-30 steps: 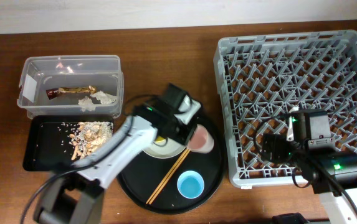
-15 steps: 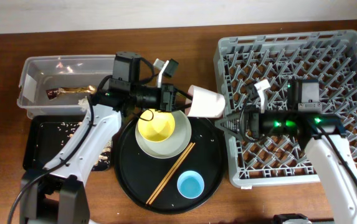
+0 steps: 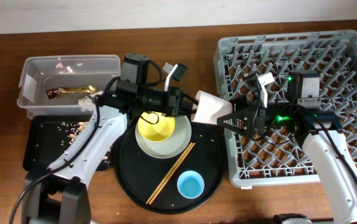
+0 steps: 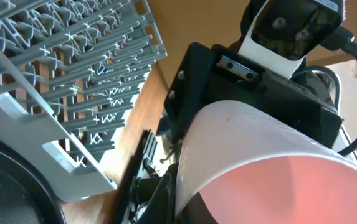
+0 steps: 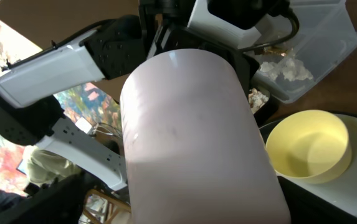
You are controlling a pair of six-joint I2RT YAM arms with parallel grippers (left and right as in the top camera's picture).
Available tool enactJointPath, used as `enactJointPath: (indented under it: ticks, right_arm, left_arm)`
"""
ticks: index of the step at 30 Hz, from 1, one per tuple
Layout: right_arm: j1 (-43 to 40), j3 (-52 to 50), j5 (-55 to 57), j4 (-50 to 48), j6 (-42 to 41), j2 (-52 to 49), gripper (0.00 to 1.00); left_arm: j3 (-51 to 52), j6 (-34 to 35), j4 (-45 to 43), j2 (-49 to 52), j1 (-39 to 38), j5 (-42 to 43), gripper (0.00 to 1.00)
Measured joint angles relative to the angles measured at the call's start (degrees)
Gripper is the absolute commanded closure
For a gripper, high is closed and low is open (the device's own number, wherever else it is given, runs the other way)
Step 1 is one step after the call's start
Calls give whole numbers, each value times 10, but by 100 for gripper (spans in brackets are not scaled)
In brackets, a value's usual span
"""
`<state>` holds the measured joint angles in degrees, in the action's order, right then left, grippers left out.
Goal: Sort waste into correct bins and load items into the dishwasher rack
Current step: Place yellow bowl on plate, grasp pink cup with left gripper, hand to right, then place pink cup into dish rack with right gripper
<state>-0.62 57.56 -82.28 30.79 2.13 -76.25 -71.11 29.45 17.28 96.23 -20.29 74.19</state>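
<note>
Sideways, the smooth tapered pink cup [image 3: 210, 107] is pinched by its rim in the left gripper [image 3: 190, 106]

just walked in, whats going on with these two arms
A handover looks under way. The left end effector holds the pink cup in the air between the round black tray and the dishwasher rack. The right end effector is up against the cup's other end, but whether it has gripped is unclear. The yellow bowl, blue cup and chopsticks sit on the tray, not yet loaded.
</note>
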Motion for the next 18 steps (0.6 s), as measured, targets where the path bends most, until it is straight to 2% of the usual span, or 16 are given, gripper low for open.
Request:
enactJointPath:
  ticks: [2,7,15,17,18]
  right_arm:
    - [0,0,1,0,2,0,21]
    - [0,0,2,0,3,0,30]
    - [0,0,2,0,2,0,40]
    - [0,0,1,0,2,0,43]
    - [0,0,7,0,2,0,43]
  left_arm:
    - [0,5,0,0,0,5,100]
    - [0,6,0,0,0,15,100]
    - [0,6,-2,0,0,22,98]
    - [0,6,-2,0,0,23,76]
    - [0,6,-3,0,0,18,68]
